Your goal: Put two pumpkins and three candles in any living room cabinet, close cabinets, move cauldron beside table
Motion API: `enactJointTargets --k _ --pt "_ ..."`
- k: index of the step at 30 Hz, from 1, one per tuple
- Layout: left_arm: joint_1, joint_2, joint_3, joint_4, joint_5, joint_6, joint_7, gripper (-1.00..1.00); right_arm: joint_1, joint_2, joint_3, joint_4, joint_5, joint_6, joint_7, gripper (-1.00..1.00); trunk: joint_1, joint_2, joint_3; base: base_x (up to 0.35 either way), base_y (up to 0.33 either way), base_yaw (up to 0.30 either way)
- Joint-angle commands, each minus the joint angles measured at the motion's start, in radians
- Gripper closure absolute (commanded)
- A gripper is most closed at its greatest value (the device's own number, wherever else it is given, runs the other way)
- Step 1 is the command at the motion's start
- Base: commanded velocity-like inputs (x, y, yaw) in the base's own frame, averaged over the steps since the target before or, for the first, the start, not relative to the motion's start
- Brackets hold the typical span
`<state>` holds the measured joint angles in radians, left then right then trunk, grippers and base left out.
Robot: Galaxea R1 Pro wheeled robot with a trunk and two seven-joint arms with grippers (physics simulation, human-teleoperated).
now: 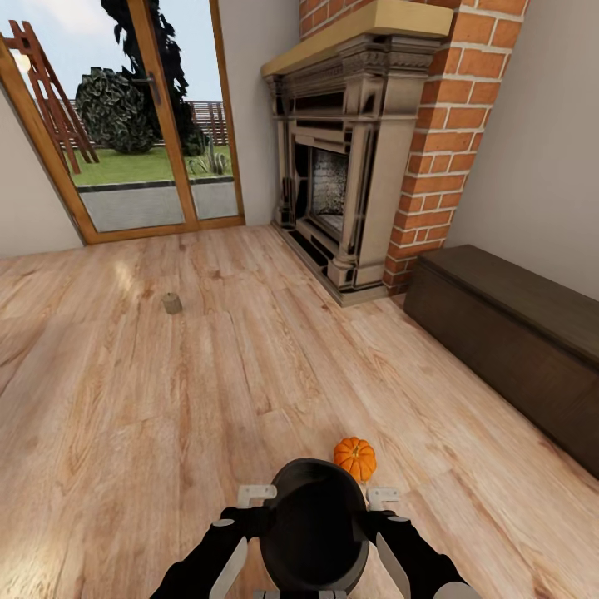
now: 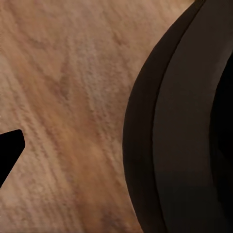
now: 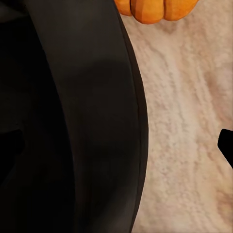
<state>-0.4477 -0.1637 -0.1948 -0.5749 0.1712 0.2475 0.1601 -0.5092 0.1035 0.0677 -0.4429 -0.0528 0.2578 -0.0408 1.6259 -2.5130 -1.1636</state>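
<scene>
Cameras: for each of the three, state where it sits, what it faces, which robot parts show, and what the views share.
Head: high on the robot, looking forward and down over floor, fireplace, cabinet, candle; both arms flank the cauldron.
Left wrist: beside the cauldron; one dark fingertip shows.
Right wrist: beside the cauldron, pumpkin beyond.
All three show the cauldron; head and right wrist share the pumpkin.

one pumpkin, one candle, one cauldron, one cabinet.
</scene>
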Motion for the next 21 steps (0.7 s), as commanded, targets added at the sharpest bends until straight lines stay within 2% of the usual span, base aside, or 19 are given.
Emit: enactJointTargets --k 1,6,7,21 --pt "0.000 0.001 -0.006 -0.002 0.010 0.004 0.009 -1.00 0.000 -0.001 0.006 -0.002 -0.005 0.006 -0.004 -1.00 0.000 0.000 -0.001 0.000 0.000 0.000" --pt "0.000 0.001 -0.006 -0.002 0.011 0.004 0.010 -1.00 0.000 -0.001 0.006 -0.002 -0.005 0.006 -0.005 -1.00 0.000 0.000 -0.001 0.000 0.000 0.000" --pt "0.000 0.001 -0.006 -0.002 0.011 0.005 0.010 -1.00 0.000 -0.001 0.006 -0.002 -0.005 0.006 -0.005 1.00 0.000 0.000 -0.001 0.000 0.000 0.000" --pt "0.000 0.001 -0.005 0.009 0.016 0.004 0.009 -1.00 0.000 -0.001 0.006 -0.004 -0.005 0.006 -0.004 1.00 0.000 0.000 -0.001 0.000 0.000 0.000"
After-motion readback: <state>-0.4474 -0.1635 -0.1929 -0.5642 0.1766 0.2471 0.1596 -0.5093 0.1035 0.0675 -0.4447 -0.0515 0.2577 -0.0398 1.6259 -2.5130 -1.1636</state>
